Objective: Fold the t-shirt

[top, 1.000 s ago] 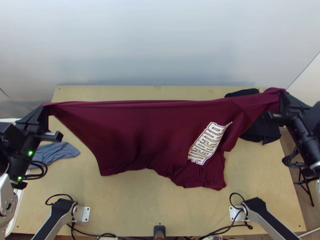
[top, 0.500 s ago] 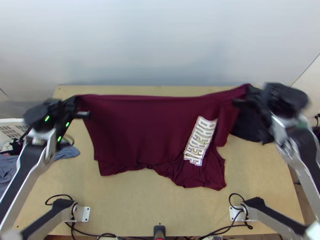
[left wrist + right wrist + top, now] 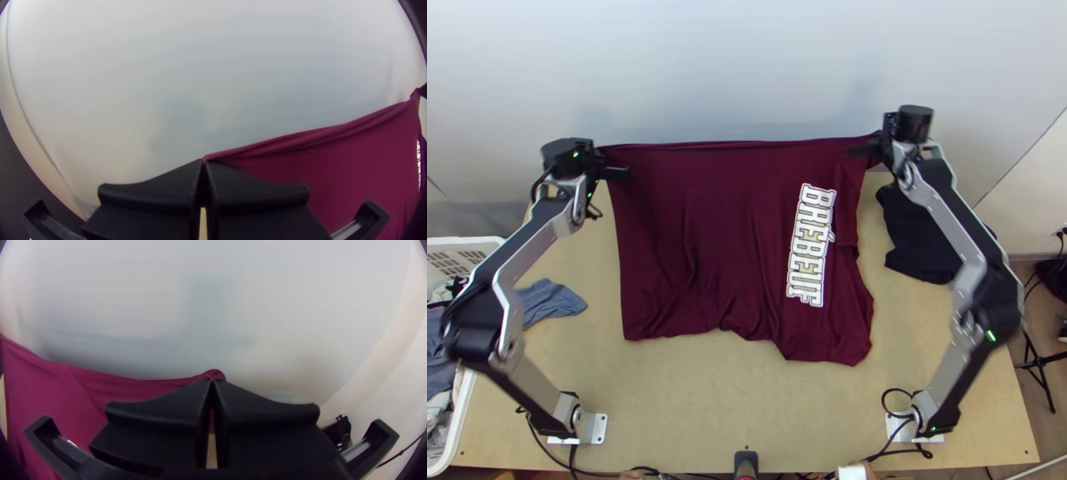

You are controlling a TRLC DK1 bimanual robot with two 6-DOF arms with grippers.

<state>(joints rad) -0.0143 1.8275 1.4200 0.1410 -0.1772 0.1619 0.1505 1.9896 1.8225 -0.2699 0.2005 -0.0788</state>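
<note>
T-shirt (image 3: pixel 699 232) is strung up between the two arms right now — dark maroon, opened out wide, with its far edge lifted and pulled pretty much straight. Left gripper (image 3: pixel 601 153) is pinching one far corner, and right gripper (image 3: pixel 877 149) has the other one. Both wrist views show the same deal: wide black fingers squeezed together, maroon fabric nipped right at the tips. The rest of it drops toward the near side, with its lower part over the middle of the table (image 3: pixel 691 400), kinda rumpled, and the near edge is wavy rather than straight. There's white lettering (image 3: pixel 811 244) running down the right-hand half. As for the other stuff, a black cloth (image 3: pixel 923 240) is bunched up on the table near the right side of the shirt, and a grey-blue cloth (image 3: pixel 547 302) lies over on the left — just beside the white basket (image 3: pixel 461 416), which has more clothes in it.
</note>
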